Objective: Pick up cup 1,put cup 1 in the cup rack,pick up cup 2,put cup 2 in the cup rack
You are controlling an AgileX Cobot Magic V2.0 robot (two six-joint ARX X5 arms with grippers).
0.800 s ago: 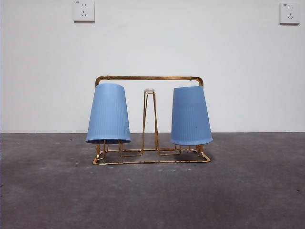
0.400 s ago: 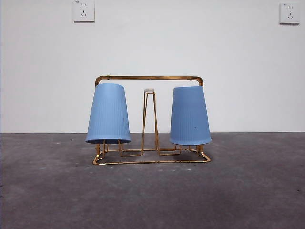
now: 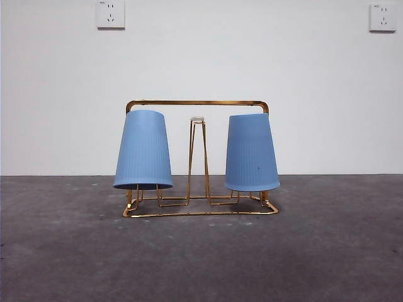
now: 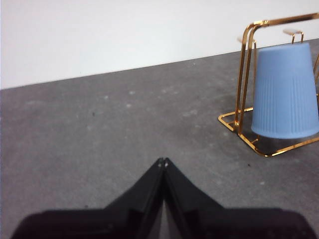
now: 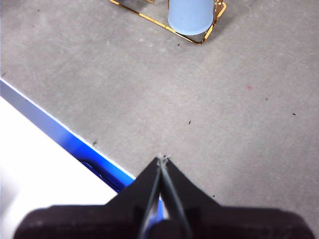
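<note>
Front view, read left to right. Cup 2 [image 3: 143,151], speck-free, hung upside down over a prong at the 9 o'clock end of the cup rack [image 3: 196,103]; the middle white-tipped prong [image 3: 198,119] stood bare; cup 1 [image 3: 252,153], with its dark speck, hung inverted at the 3 o'clock end. Neither cup held anything. Judged from this layout, both placements were complete and no further move seemed called for beyond keeping clear. The left hand [image 4: 162,161] and right hand [image 5: 163,159] were each clenched on nothing above bare worktop [image 3: 201,258], well apart from the rack.
</note>
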